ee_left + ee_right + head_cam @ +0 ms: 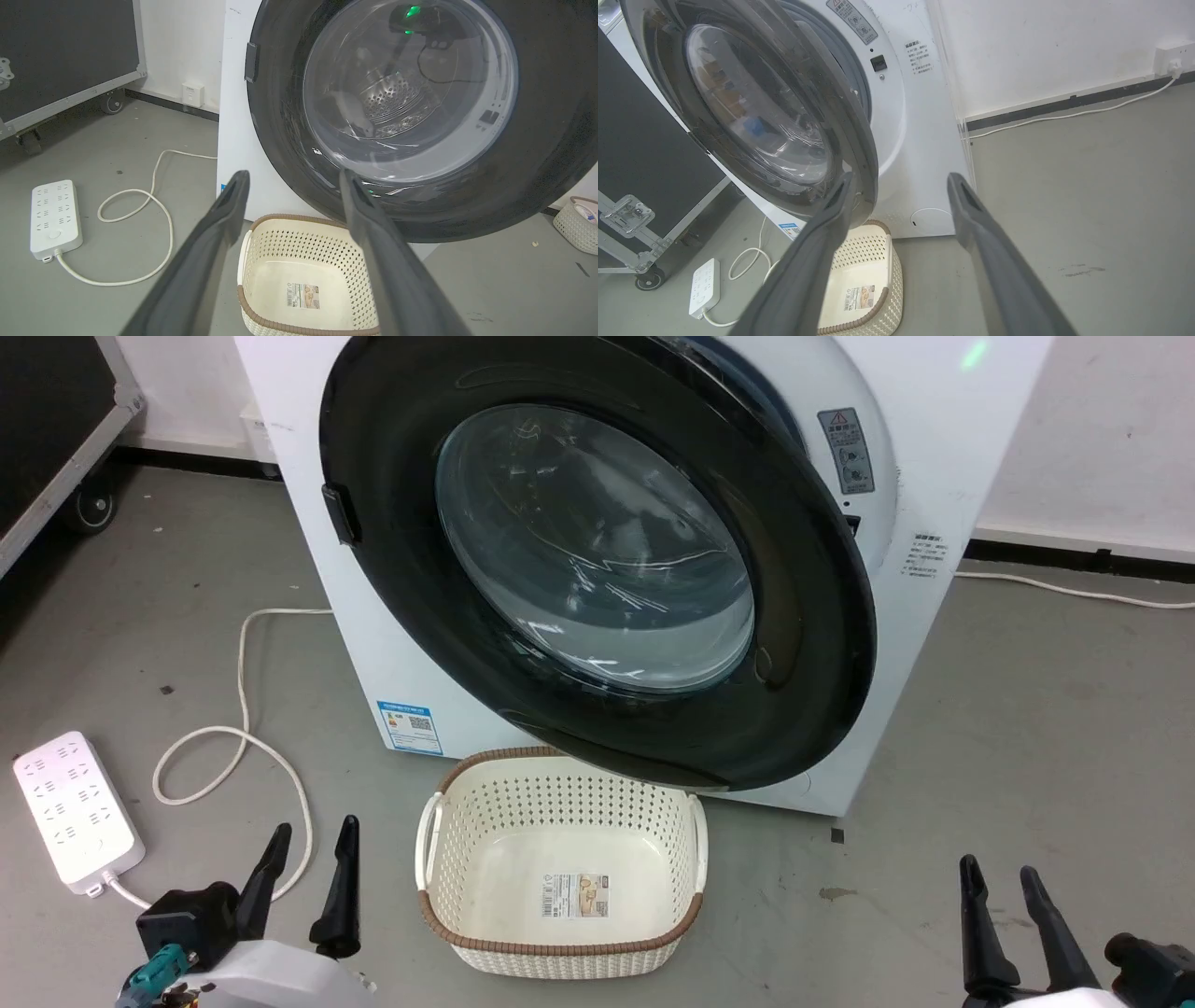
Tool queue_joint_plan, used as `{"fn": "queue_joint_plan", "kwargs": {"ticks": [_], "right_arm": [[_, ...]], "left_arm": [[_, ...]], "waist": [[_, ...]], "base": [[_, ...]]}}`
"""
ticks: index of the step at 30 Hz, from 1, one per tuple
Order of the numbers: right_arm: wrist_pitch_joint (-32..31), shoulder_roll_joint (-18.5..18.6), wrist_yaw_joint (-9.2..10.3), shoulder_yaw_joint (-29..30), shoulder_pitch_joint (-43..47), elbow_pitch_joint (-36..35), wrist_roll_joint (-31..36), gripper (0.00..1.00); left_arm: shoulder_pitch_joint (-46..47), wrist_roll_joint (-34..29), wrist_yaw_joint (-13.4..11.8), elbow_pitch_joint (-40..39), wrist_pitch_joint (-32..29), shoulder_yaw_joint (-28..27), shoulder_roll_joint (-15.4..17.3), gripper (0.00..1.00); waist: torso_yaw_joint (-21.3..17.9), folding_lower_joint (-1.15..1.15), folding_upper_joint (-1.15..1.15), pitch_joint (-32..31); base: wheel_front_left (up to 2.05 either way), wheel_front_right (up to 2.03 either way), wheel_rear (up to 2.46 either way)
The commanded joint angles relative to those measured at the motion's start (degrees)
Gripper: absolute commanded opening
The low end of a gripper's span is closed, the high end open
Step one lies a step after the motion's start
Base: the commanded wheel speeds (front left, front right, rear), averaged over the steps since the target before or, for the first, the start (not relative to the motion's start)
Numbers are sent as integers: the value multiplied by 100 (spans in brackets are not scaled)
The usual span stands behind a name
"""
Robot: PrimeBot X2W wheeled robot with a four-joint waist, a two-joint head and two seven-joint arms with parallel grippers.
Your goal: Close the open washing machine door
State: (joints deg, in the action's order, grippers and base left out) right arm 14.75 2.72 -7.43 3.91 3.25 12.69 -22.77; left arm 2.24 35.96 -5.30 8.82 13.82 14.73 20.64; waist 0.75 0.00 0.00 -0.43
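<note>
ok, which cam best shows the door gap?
Right wrist view: it sees the door edge-on, its rim standing clear of the washing machine. Head and left wrist views face the glass, so the gap hardly reads.

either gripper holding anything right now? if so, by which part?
Nothing is held. The left gripper and the right gripper both have their jaws open with nothing between them.

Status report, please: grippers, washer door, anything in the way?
Left gripper, right gripper open, empty. Washing machine door ajar, untouched. Cream basket on floor beneath its lower edge.
</note>
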Motion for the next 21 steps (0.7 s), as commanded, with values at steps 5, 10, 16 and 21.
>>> {"fn": "queue_joint_plan", "kwargs": {"ticks": [5,10,16,21], "right_arm": [[25,16,-6,136,30,-51,408,56],[25,16,-6,258,-155,-230,1105,0],[-487,16,-6,-642,-955,-230,1515,0],[-734,16,-6,-672,-1843,306,1723,0]], "left_arm": [[-45,-118,56,-9,76,5,-33,100],[-7,-230,61,-37,90,47,-45,100],[164,-322,49,-155,98,83,-94,100],[389,-379,77,-219,105,100,-177,100]], "waist": [[23,0,0,-11],[38,0,0,40],[92,0,0,338],[251,0,0,645]], "base": [[0,0,0],[0,0,0],[0,0,0],[0,0,0]]}}
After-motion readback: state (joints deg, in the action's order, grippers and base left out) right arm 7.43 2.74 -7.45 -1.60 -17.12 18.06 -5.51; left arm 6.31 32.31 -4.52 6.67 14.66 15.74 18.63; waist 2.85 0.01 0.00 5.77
